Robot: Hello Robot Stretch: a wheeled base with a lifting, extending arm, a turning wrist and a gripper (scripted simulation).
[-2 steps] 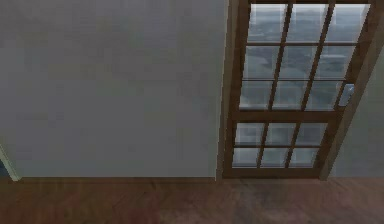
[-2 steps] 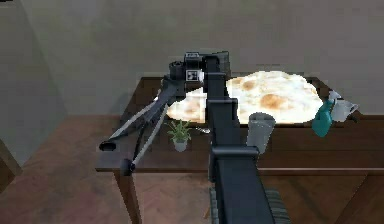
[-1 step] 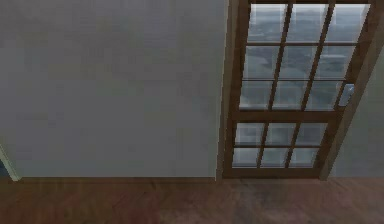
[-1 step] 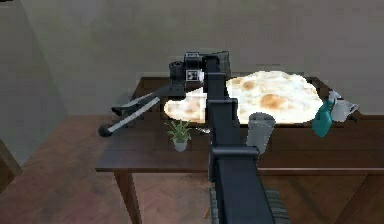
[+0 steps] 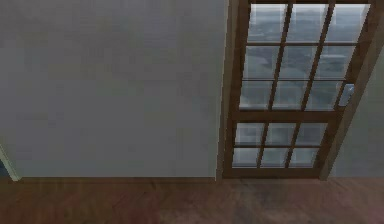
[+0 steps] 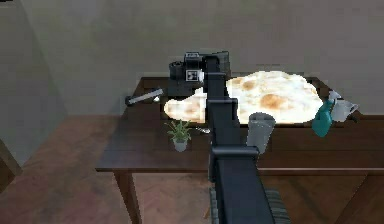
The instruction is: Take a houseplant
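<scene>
Houseplant (image 6: 180, 133) stands on the tabletop (image 6: 140, 150), short of the jaws, base side, just beside the arm (image 6: 225, 125). Flatbread (image 6: 270, 95) lies behind the jaws; I can't tell whether they hold anything.

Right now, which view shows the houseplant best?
The arm side view: the houseplant stands in a small white pot on the dark table, just left of the arm. The forward view faces a grey wall and a glass-paned door.
</scene>
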